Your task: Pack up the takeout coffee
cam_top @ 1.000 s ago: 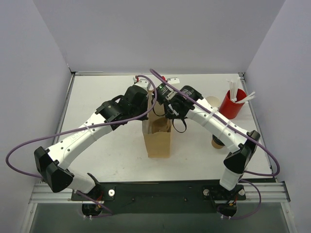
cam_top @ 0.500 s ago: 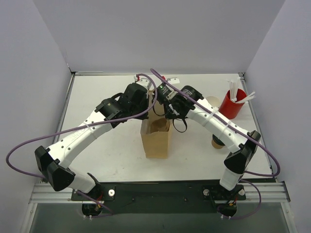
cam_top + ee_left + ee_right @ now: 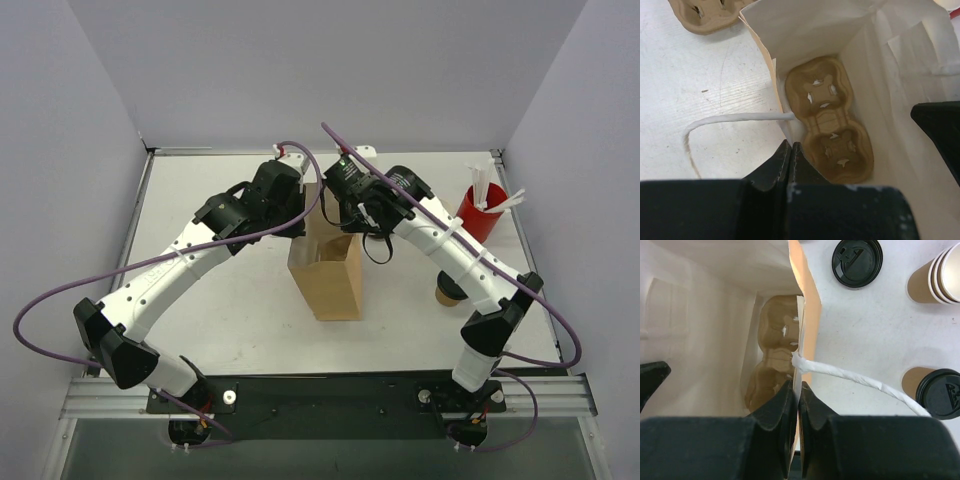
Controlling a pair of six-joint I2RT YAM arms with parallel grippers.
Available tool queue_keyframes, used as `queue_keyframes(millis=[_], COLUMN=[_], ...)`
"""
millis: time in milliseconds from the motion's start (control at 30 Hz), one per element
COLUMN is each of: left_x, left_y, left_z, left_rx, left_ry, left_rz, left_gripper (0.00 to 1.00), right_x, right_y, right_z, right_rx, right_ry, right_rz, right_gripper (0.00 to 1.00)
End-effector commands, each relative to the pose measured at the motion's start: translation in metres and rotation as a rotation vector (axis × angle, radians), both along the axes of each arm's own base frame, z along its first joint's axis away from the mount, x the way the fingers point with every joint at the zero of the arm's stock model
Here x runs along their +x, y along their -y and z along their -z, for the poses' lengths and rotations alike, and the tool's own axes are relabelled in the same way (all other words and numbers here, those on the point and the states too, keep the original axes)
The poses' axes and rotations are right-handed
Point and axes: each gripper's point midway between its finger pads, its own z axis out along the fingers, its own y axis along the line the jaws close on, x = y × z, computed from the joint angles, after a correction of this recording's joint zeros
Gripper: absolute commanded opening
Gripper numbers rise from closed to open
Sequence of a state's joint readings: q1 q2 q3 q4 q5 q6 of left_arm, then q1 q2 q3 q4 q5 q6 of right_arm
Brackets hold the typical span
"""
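Note:
The takeout coffee (image 3: 935, 390), a small kraft cup with a black lid on it, stands on the table to the right of the brown paper bag (image 3: 330, 285); in the top view the takeout coffee (image 3: 448, 294) is half hidden by the right arm. My left gripper (image 3: 790, 148) is shut on the bag's left rim. My right gripper (image 3: 799, 388) is shut on the bag's right wall (image 3: 810, 315), just below its white twisted handle (image 3: 860, 379). A moulded two-cup carrier (image 3: 830, 130) lies on the bag's bottom.
A loose black lid (image 3: 857, 256) and a stack of pale lidless cups (image 3: 935, 277) stand right of the bag. A red cup with white sticks (image 3: 478, 212) is at the back right. Another pulp carrier (image 3: 710, 12) lies on the table left of the bag.
My left gripper has closed on the bag's left rim. Both grippers have moved up and back, and the bag's top has come with them and leans.

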State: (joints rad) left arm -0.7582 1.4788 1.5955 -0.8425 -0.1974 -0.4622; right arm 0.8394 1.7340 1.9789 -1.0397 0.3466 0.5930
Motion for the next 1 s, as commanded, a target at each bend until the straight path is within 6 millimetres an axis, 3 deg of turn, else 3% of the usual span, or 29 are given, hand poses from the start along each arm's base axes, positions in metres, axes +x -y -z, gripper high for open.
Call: queue_keyframes(millis=[0, 100, 200, 433, 600, 633, 767, 867, 933, 967], left_x=[-0.002, 0.000, 0.002, -0.002, -0.004, -0.004, -0.008, -0.010, -0.010, -0.010], left_y=[-0.008, -0.005, -0.002, -0.010, -0.016, -0.015, -0.017, -0.020, -0.021, -0.019], left_z=[0.016, 0.048, 0.054, 0.010, 0.008, 0.005, -0.014, -0.012, 0.017, 0.032], left_rx=[0.017, 0.020, 0.027, 0.006, 0.031, 0.029, 0.003, 0.010, 0.031, 0.031], left_ry=[-0.046, -0.114, -0.132, -0.080, -0.090, -0.090, -0.077, -0.083, -0.135, -0.169], left_rz=[-0.006, -0.002, -0.001, 0.001, -0.006, -0.004, -0.003, -0.013, -0.017, -0.009], left_gripper=[0.00, 0.00, 0.00, 0.00, 0.00, 0.00, 0.00, 0.00, 0.00, 0.00], right_x=[-0.007, -0.002, 0.001, -0.004, -0.018, -0.019, -0.022, -0.020, -0.013, -0.013], right_y=[0.007, 0.005, 0.005, 0.004, -0.009, -0.009, -0.007, -0.006, -0.010, -0.006], right_z=[0.017, 0.058, 0.074, 0.027, 0.007, -0.006, -0.027, -0.010, 0.008, 0.034], right_rx=[-0.039, -0.074, -0.084, -0.006, 0.031, 0.042, 0.067, 0.028, 0.034, 0.001], right_ry=[-0.053, -0.129, -0.178, -0.098, -0.072, -0.051, -0.013, -0.044, -0.073, -0.126], right_rz=[-0.003, 0.004, -0.001, -0.019, -0.057, -0.059, -0.064, -0.059, -0.053, -0.045], right_gripper=[0.05, 0.05, 0.04, 0.06, 0.06, 0.06, 0.07, 0.07, 0.07, 0.07])
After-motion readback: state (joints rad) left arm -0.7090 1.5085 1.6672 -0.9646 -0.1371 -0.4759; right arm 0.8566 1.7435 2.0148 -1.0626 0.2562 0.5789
